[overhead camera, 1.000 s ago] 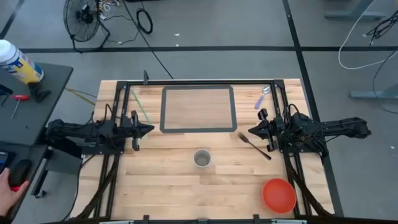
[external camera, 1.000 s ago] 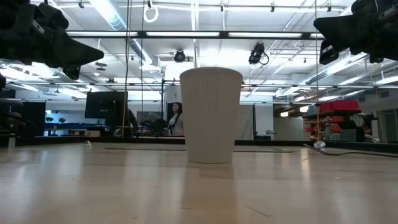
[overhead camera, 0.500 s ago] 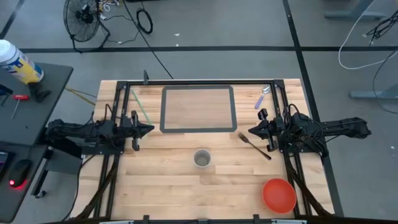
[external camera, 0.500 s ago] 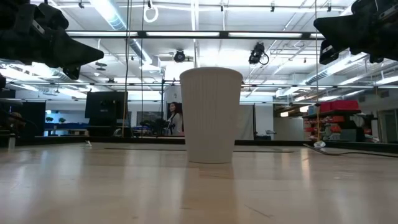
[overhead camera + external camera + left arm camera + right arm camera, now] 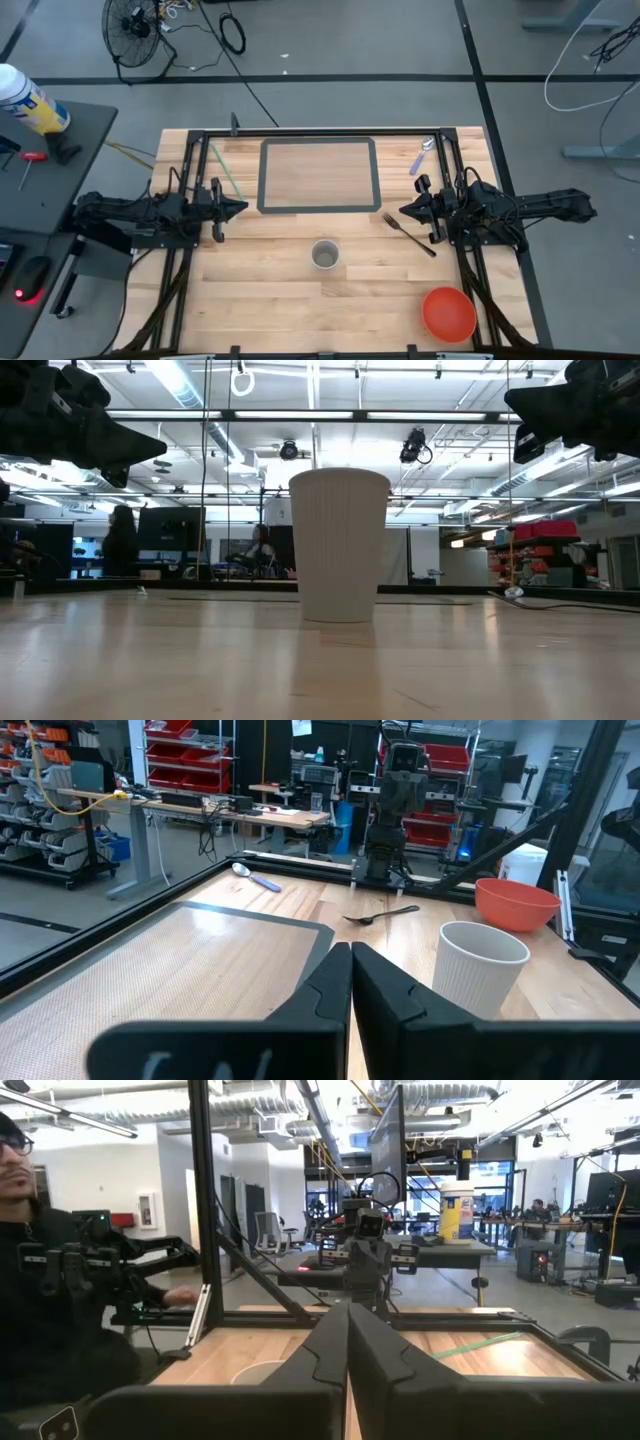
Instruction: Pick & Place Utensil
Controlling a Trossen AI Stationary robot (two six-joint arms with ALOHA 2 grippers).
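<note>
No step is begun yet. The fork (image 5: 407, 234) lies on the table right of the cup (image 5: 324, 255), just beside the right gripper (image 5: 404, 210), fingers pressed together. The left gripper (image 5: 243, 208) is parked well left of the cup, fingers pressed together too. Next, prob.: right fingers to be spread and lowered over the fork handle.

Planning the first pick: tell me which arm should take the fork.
Right. The fork lies beside the right gripper, while the left gripper waits across the table, beyond the cup.
</note>
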